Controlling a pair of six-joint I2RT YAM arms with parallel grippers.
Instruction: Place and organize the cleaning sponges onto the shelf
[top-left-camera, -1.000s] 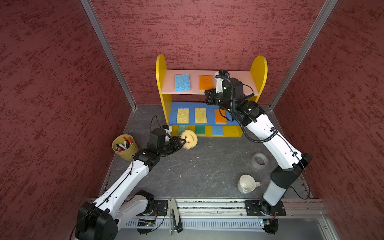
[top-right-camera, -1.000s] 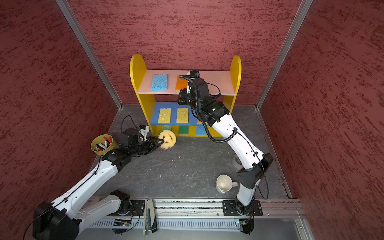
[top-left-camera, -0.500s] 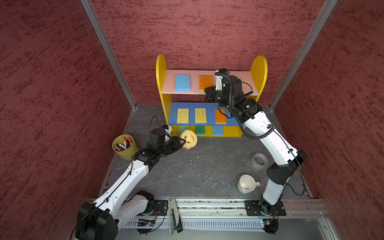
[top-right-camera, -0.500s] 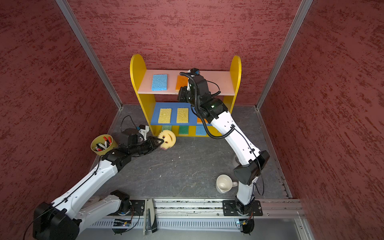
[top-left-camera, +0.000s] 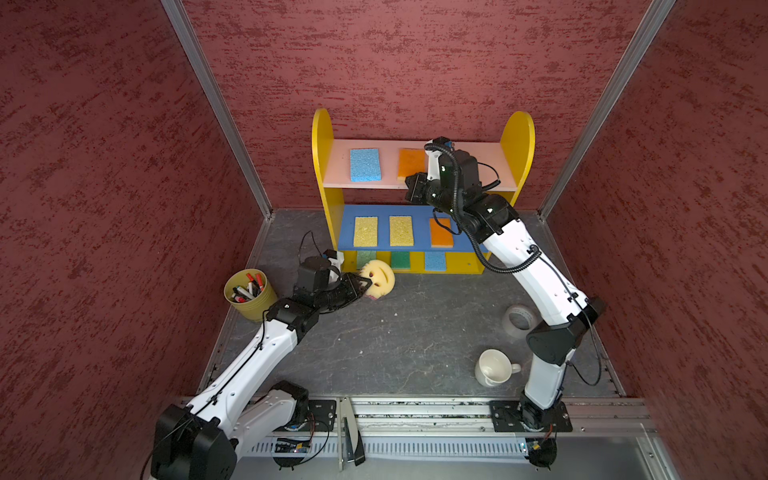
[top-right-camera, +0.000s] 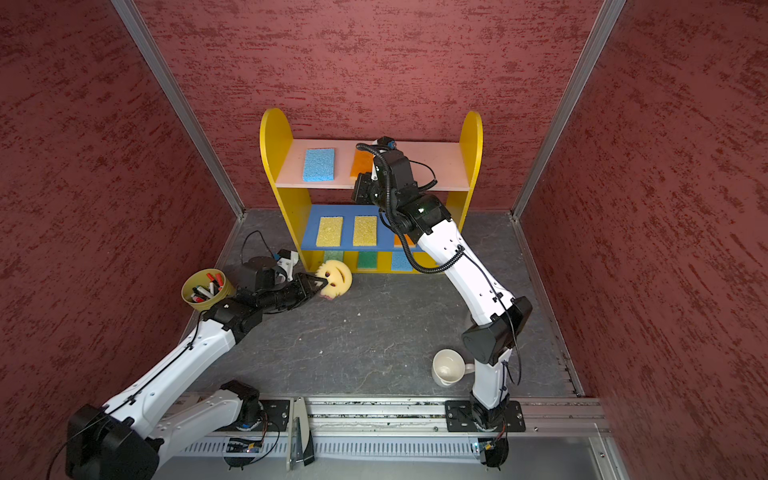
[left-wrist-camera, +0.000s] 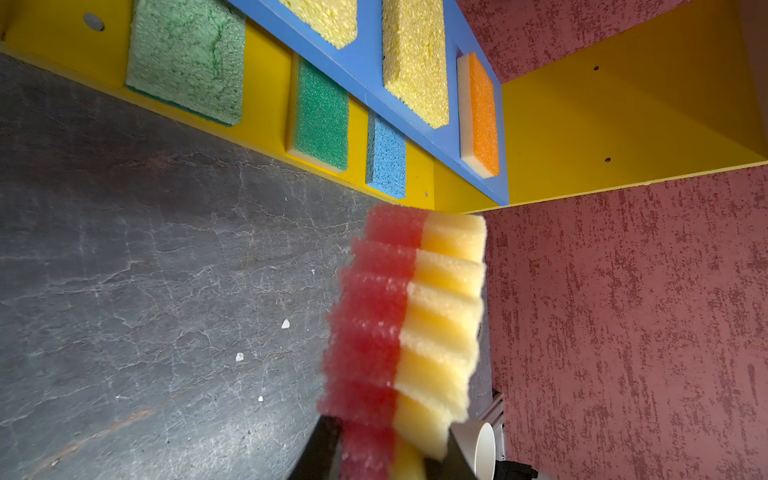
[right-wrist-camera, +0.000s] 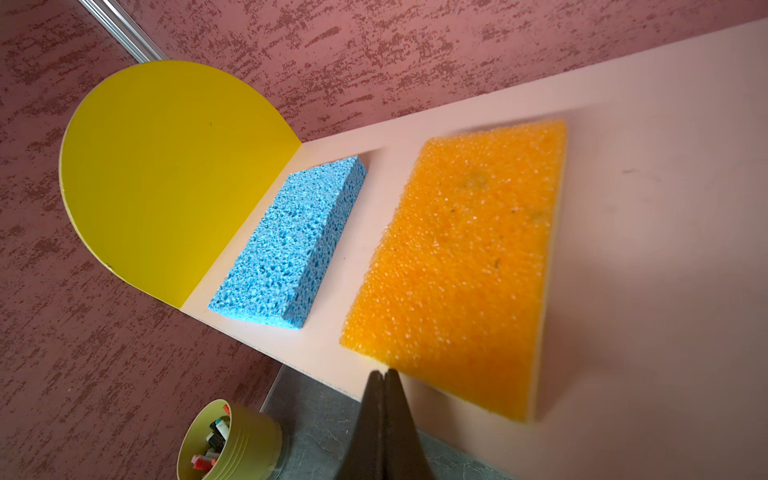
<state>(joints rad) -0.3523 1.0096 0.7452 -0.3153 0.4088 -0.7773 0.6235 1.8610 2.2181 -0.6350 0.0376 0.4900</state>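
My left gripper (top-left-camera: 362, 286) (top-right-camera: 318, 286) (left-wrist-camera: 386, 436) is shut on the round yellow smiley sponge (top-left-camera: 378, 277) (top-right-camera: 336, 277), whose pink underside (left-wrist-camera: 374, 316) shows in the left wrist view. It holds the sponge well above the floor, in front of the shelf's (top-left-camera: 517, 141) left end. My right gripper (top-left-camera: 410, 189) (right-wrist-camera: 384, 374) is shut and empty at the front edge of the pink top board (right-wrist-camera: 665, 208), beside an orange sponge (right-wrist-camera: 457, 266). A blue sponge (top-left-camera: 365, 164) lies left of it. Several more sponges lie on the blue middle board (top-left-camera: 419, 216) and yellow base.
A yellow cup of markers (top-left-camera: 249, 296) stands on the floor at the left, close to my left forearm. A white mug (top-left-camera: 494, 368) stands upright at the front right, with a roll of tape (top-left-camera: 517, 318) behind it.
My right arm has shifted slightly to the left along the front of the top board. The left arm and the smiley sponge have stayed where they were.
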